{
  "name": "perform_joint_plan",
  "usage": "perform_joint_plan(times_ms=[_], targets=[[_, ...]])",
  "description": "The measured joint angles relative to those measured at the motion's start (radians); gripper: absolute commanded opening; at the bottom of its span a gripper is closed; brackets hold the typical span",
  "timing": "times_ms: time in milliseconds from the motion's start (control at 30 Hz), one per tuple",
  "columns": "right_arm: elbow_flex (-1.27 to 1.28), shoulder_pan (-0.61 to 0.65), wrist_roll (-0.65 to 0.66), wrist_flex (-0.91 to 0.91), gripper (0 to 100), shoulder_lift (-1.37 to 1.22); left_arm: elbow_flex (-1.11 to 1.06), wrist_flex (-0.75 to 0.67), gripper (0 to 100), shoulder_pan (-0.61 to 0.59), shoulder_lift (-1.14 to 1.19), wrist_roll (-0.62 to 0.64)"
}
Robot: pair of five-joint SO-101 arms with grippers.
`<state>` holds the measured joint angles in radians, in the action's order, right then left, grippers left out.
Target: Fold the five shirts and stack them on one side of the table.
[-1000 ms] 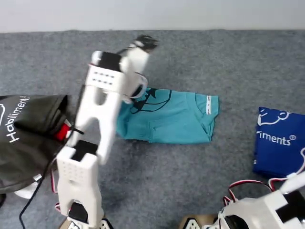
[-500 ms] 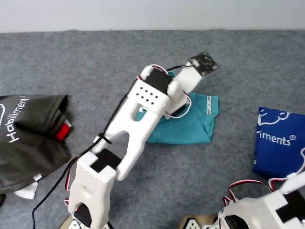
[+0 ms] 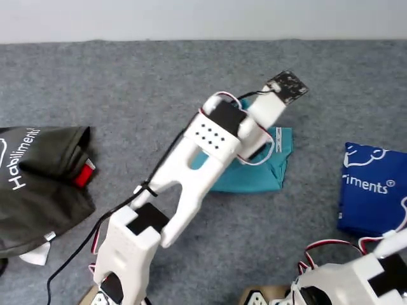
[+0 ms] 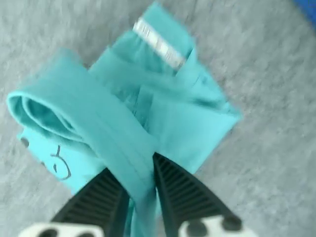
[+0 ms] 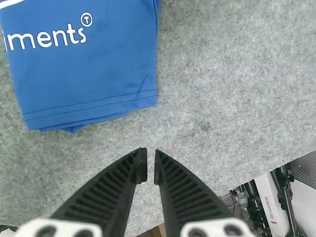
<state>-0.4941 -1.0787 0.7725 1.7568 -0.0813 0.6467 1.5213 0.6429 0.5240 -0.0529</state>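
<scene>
The grey desk [image 3: 127, 82] carries a crumpled black shirt [image 3: 38, 184] at left, a folded blue shirt [image 3: 375, 190] at right, and a teal shirt [image 3: 254, 179] between. The left gripper [image 4: 132, 170] clenches a teal fold; the right gripper [image 5: 147, 165] hangs closed, empty, near the blue shirt.

left end effector [image 4: 132, 165] clamped on teal shirt [image 4: 163, 113]; right end effector [image 5: 147, 165] closed

The blue shirt [image 3: 375, 190] and black shirt [image 3: 38, 184] bear white lettering [image 5: 49, 37].
</scene>
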Motion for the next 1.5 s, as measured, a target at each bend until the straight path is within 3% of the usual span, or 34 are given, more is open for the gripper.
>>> perform_joint_plan(times_ms=[100,367,433,633,800,1000,1300,1500], targets=[[0.000,0.000,0.000,0.000,4.1,0.000,0.000,-0.048,24,0.034,0.002,0.034],[0.000,0.000,0.000,0.000,4.1,0.000,0.078,-0.008,25,0.051,0.095,0.091],[0.000,0.000,0.000,0.000,4.1,0.000,0.137,0.041,22,0.038,0.112,0.094],[0.000,0.000,0.000,0.000,4.1,0.000,0.288,0.149,1,-0.081,0.118,0.064],[0.000,0.000,0.000,0.000,4.1,0.000,0.304,0.204,1,-0.195,0.196,-0.032],[0.000,0.000,0.000,0.000,4.1,0.000,0.304,0.206,1,-0.207,0.347,-0.048],[0.000,0.000,0.000,0.000,4.1,0.000,0.281,0.206,1,-0.040,0.394,-0.048],[0.000,0.000,0.000,0.000,4.1,0.000,0.069,0.206,1,0.170,0.230,-0.048]])
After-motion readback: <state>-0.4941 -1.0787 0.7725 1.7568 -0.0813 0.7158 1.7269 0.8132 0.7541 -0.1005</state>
